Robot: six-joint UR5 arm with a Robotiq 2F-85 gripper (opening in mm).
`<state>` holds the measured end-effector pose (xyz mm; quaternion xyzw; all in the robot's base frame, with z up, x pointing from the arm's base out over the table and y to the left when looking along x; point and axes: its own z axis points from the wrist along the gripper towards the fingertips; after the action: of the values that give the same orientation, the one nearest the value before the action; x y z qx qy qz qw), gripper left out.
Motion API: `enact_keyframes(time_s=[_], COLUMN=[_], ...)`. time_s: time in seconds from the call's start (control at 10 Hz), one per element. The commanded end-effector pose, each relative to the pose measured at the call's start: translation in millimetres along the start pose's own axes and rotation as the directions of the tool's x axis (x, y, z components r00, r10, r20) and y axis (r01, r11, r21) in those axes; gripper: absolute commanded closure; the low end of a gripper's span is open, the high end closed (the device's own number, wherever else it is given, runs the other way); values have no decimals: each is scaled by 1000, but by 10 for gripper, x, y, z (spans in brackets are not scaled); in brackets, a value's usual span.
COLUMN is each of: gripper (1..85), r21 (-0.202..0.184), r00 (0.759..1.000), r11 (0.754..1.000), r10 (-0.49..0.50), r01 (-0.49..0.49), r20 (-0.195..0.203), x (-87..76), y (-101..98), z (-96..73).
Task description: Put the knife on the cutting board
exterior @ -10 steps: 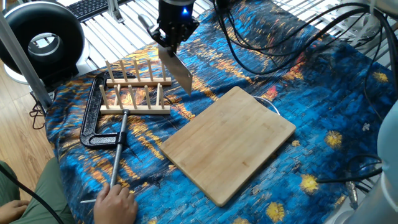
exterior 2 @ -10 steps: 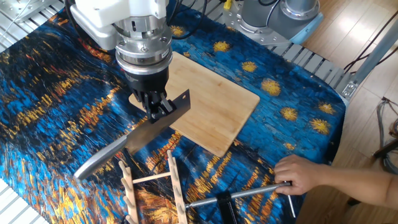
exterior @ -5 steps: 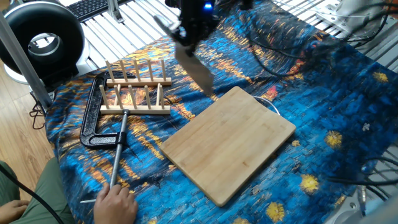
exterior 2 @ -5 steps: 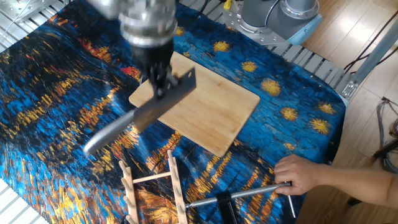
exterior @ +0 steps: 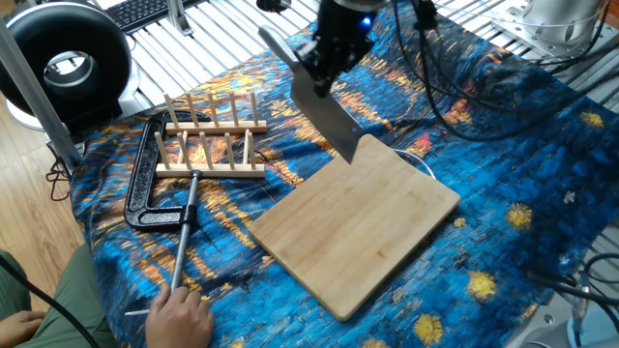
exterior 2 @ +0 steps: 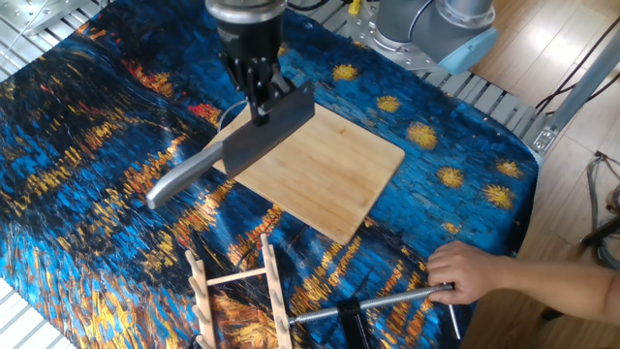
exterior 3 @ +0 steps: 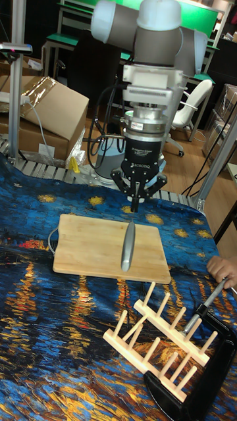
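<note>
Knife (exterior 2: 254,133): held in the air, blade clamped by the pincer (exterior 2: 260,102), whose fingers are pressed onto the blade's upper edge. Blade broad and shiny, tilted; handle points down and away from the pincer toward the blue cloth. In the tall fixed view the knife (exterior 3: 128,245) appears edge-on, hanging below the pincer (exterior 3: 136,198) in front of the cutting board (exterior 3: 85,250). In one fixed view the blade tip (exterior: 327,118) overlaps the board's far corner; no contact with the board is visible.

Cutting board (exterior 2: 339,174): lies flat on the cloth-covered tabletop (exterior 2: 87,116), surface bare.

Wooden dish rack (exterior: 208,145): stands beside the board, well apart from the knife.

Black clamp (exterior: 150,184): lies next to the rack; a person's hand (exterior 2: 470,274) grips its metal rod.
</note>
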<state>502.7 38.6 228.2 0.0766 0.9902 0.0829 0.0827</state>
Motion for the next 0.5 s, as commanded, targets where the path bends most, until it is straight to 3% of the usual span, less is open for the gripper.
enact_keyframes(time_s=[0.0, 0.2, 0.4], gripper=[847, 847, 847], r21=[30, 49, 22], r00=[1000, 1000, 1000], r11=[999, 999, 1000], r10=[-17, -13, -15], r01=[17, 13, 15], r20=[14, 0, -7], x=[3, 29, 47], y=[-84, -123, -54], z=[94, 104, 107])
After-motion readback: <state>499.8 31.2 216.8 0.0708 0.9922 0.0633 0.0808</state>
